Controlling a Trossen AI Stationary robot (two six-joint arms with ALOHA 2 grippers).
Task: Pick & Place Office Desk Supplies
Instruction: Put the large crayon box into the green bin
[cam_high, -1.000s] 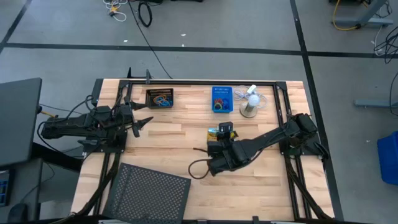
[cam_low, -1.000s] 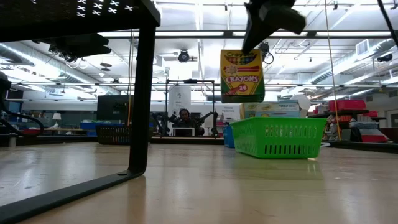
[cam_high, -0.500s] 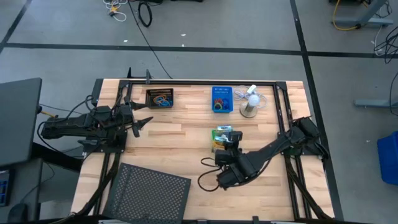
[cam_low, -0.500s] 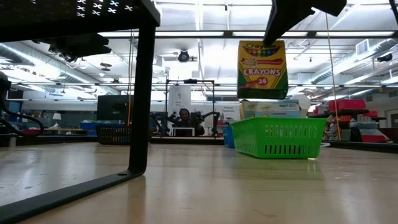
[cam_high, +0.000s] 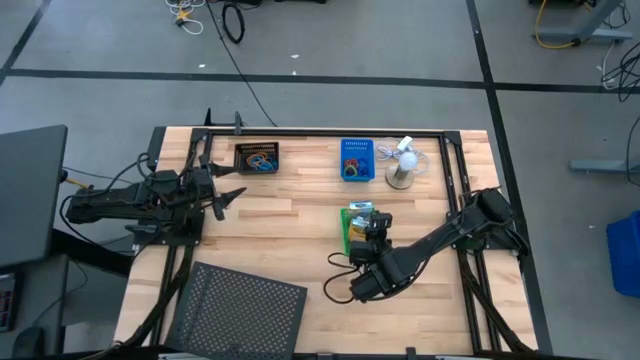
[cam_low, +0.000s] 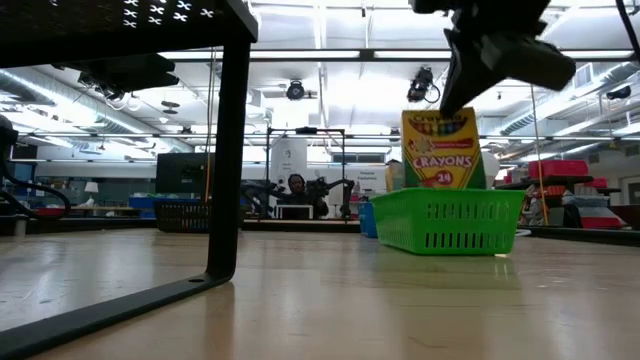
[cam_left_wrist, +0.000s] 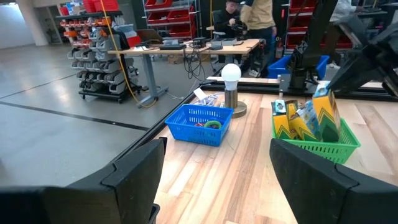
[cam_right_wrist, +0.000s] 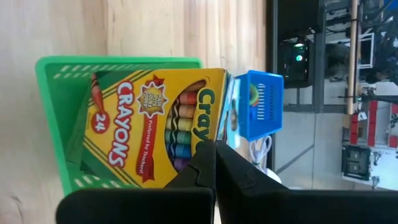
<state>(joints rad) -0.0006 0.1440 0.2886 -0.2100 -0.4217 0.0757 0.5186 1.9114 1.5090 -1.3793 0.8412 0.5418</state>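
Right gripper is gripping the crayon box upright inside the green bin; left gripper is idling released near the table's left edge.

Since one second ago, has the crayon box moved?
Yes. In the low view the crayon box, held by the right tool, went rightward and down, now partly inside the green bin, which did not move.

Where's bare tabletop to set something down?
Free: wood between black bin and blue bin, and the middle stretch between left gripper and green bin. Crowded: blue bin, lamp, green bin with right gripper lowering the crayon box.
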